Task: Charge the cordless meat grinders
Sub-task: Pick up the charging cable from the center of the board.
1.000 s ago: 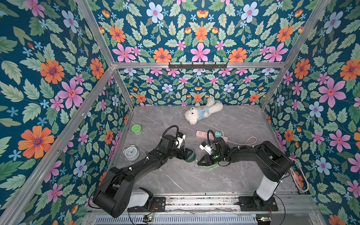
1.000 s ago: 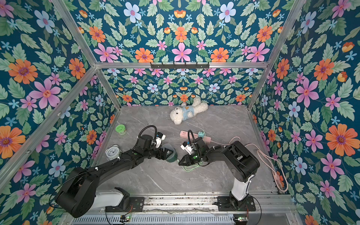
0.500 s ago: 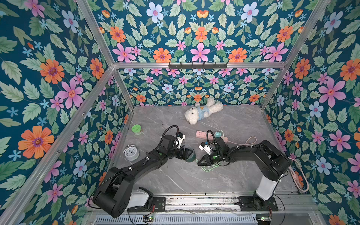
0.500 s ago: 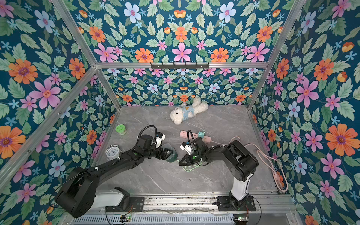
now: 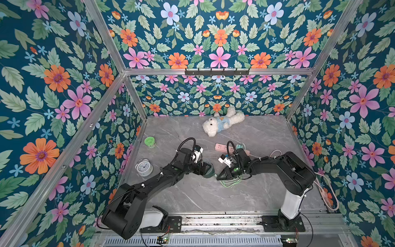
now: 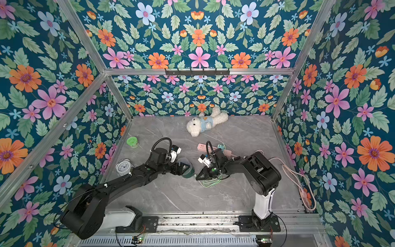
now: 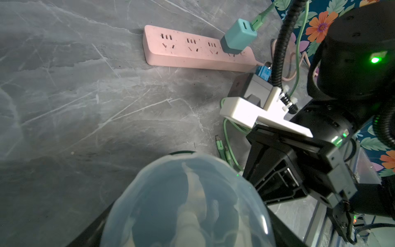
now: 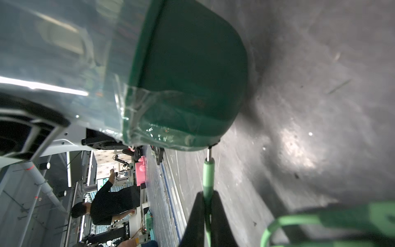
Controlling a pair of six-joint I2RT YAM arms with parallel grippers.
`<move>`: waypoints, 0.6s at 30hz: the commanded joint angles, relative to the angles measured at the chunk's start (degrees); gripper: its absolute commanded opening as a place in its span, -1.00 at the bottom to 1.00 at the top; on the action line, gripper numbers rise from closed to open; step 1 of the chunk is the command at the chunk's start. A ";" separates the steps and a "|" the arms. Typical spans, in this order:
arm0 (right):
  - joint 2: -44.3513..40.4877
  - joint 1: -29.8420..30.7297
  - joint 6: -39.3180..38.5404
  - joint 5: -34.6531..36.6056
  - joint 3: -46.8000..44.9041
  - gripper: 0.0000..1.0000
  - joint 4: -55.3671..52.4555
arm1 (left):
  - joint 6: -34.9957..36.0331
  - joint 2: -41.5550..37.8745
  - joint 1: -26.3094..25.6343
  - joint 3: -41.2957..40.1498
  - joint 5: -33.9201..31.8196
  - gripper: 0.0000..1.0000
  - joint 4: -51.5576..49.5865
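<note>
Midway on the grey marbled counter (image 5: 192,198), the squat meat grinder (image 7: 188,203), translucent dome over teal-green base, sits clamped in the left hand (image 6: 183,168). The right hand (image 8: 206,198) pinches the green cable plug (image 8: 208,171) at its base: best pushed straight, gently.

Within the flowered walls (image 5: 64,89) were one meat grinder (image 5: 209,170), one plush bear (image 5: 223,123) at upper centre, one green-lidded jar (image 5: 150,141), one white alarm clock (image 5: 144,167) at left, one pink power strip (image 5: 220,147), one teal charger (image 5: 239,146) and one green cable (image 5: 232,183).
</note>
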 commanded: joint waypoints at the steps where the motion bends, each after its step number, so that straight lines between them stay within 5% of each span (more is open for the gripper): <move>1: 1.26 -0.40 2.46 -4.96 1.98 -0.91 -0.69 | 0.13 -0.41 -0.09 -0.62 0.72 0.62 -0.71; 18: 5.26 -1.77 5.49 -12.27 4.38 -0.95 -6.52 | 0.43 -0.77 -0.09 -0.28 0.48 0.62 -0.73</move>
